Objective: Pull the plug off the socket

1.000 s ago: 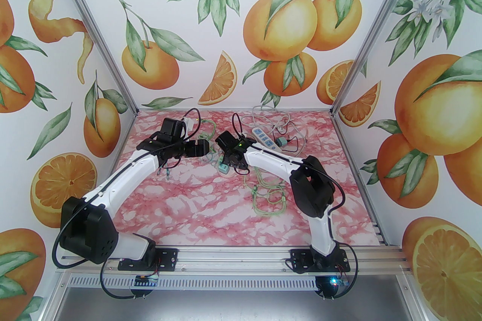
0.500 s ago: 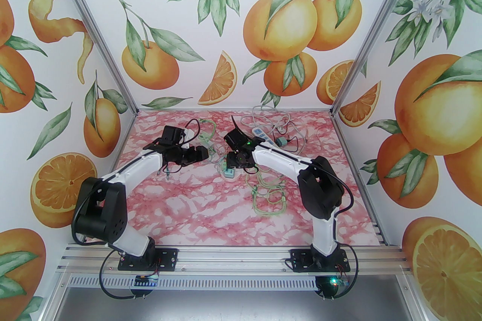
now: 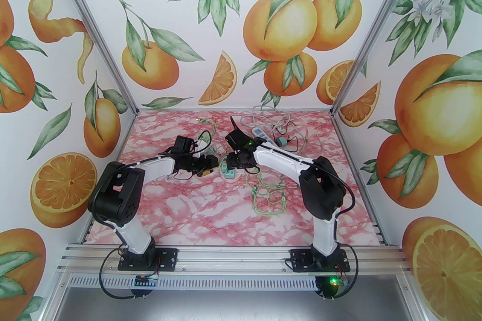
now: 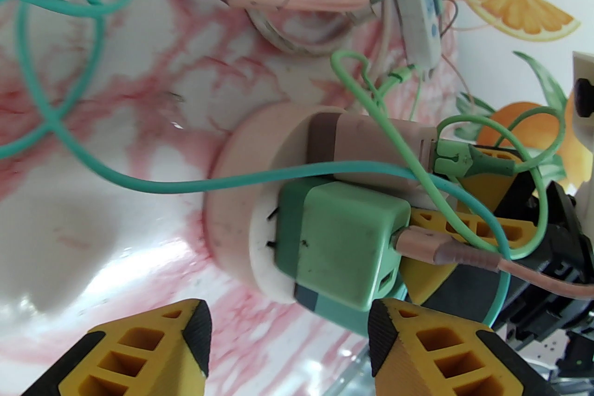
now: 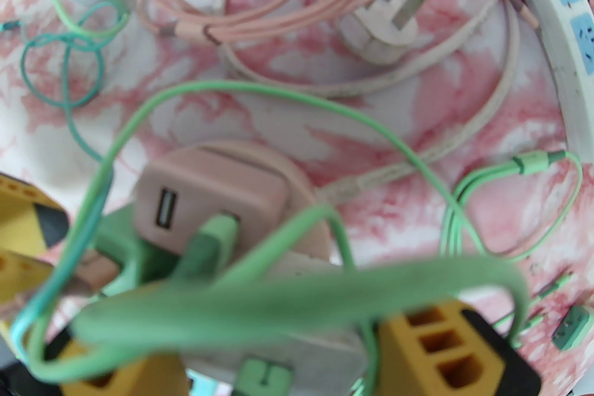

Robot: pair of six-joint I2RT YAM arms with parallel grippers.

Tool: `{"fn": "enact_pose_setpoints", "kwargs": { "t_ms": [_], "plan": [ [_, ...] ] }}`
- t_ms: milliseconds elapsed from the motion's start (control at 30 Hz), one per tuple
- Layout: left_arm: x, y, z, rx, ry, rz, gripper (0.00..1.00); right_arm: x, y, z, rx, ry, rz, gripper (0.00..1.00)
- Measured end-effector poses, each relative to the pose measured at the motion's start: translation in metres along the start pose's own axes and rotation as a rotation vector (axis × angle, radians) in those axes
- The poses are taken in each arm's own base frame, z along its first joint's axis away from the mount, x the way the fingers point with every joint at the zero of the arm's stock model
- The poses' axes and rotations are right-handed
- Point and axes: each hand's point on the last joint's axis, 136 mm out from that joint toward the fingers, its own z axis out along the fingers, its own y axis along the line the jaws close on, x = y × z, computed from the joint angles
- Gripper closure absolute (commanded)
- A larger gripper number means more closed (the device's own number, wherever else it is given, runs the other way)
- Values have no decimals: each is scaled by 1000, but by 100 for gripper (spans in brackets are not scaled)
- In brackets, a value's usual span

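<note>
A round pink-and-white socket [image 4: 232, 190] lies mid-table with a green cube plug [image 4: 338, 245] and a pink charger [image 4: 371, 139] stuck in its face. My left gripper [image 4: 287, 338] is open. Its yellow fingers [image 4: 148, 347] stand apart just short of the green plug's lower corner. From the top, the left gripper [image 3: 212, 166] sits just left of the plug [image 3: 227, 172]. My right gripper [image 3: 230, 161] reaches down from the right and is shut on the socket [image 5: 301, 194]. A blurred green cable [image 5: 297, 292] crosses its yellow fingers [image 5: 445, 347].
A white power strip [image 3: 263, 137] lies behind the right arm, with a teal adapter [image 3: 280, 142] beside it. Loose pink cables [image 5: 222, 27] and a white plug [image 5: 385, 32] lie beyond the socket. A green cable coil [image 3: 269, 199] lies nearer, to the right.
My left arm swung right and forward to the socket, and its jaws narrowed. The right gripper and the socket shifted slightly right and nearer.
</note>
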Motion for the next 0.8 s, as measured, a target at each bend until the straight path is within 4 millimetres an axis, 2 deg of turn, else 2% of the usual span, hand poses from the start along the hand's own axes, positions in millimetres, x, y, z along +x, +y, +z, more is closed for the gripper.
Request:
{"fn": "enact_pose_setpoints", "kwargs": {
  "t_ms": [167, 333, 800],
  "plan": [
    [-3, -3, 4, 31, -1, -7, 45, 0, 0, 0, 0, 0, 0, 45],
    [-6, -10, 5, 68, -2, -8, 44, 0, 0, 0, -1, 0, 0, 45],
    [1, -13, 11, 82, 21, -9, 43, 0, 0, 0, -5, 2, 3, 46]
  ]
}}
